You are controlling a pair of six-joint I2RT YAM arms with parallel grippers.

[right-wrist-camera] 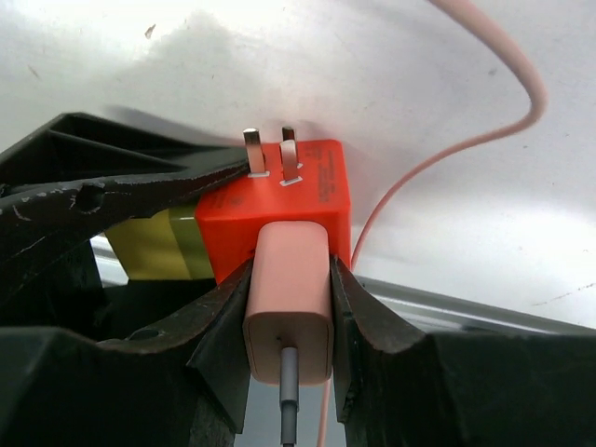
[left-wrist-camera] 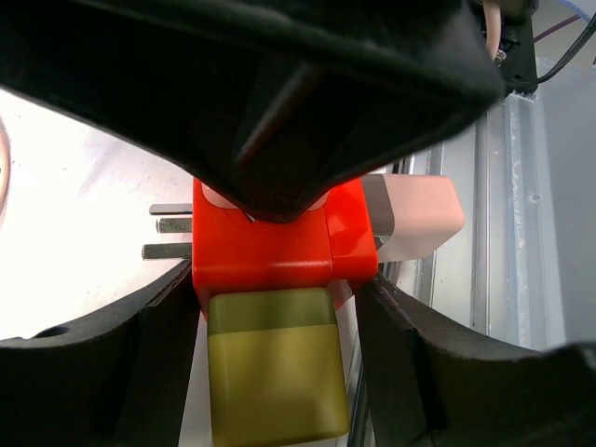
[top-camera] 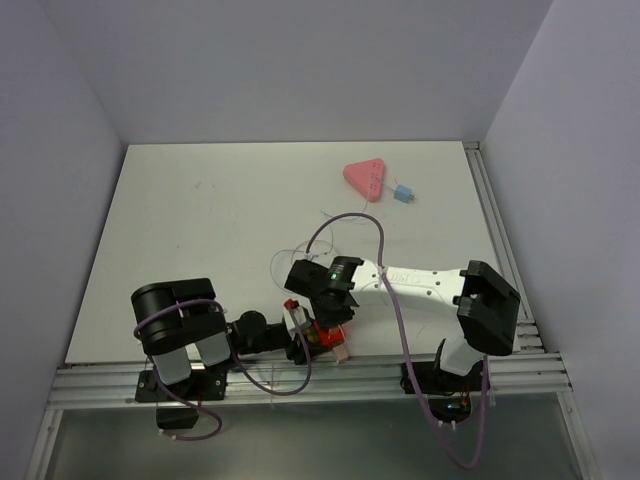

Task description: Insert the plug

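Right gripper [right-wrist-camera: 291,279]: it is found clamped on a salmon connector [right-wrist-camera: 289,312], with one black finger pressed against each of the connector's sides. A grey lead [right-wrist-camera: 289,414] is seen leaving the connector's rear end. The connector's front end is seated against an orange-red block [right-wrist-camera: 279,205].

Left gripper [left-wrist-camera: 277,293]: it is found closed on the same orange-red block, which is held between its two fingers. The block is thus gripped from one side while the connector on it is gripped from the other. Three metal prongs [right-wrist-camera: 270,154] are observed projecting from the block's free face, clear of both grippers. A yellow-green piece [left-wrist-camera: 270,368] is noted directly against the block, between the left fingers. What it belongs to cannot be determined.

From above, both grippers are seen meeting over the near edge of the table [top-camera: 200,230], just ahead of the arm bases.

The light-blue plug [top-camera: 403,193] is located on the far right part of the table. It lies just beside the right corner of a pink triangle [top-camera: 365,178], well apart from both grippers and held by neither. Whether it touches the triangle cannot be told.
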